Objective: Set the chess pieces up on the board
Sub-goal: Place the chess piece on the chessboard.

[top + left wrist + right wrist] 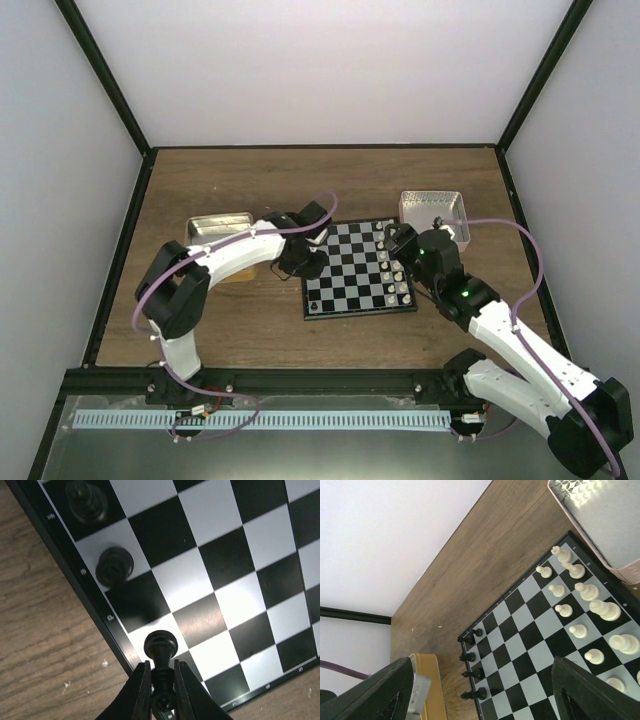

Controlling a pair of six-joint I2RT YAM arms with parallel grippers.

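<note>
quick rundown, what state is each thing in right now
left claw, shut on black piece
right claw, open, empty
black piece, gripped over the board's edge squares
other black pieces, upright on the board
white pieces, upright on the board
silver tin, open

1. The board [350, 280], checked and dark-bordered, is laid flat.
2. Black chess pieces [470, 673] are stood along its left edge, white pieces [590, 591] opposite.
3. One black piece [160, 645] is held upright near a corner.
</note>
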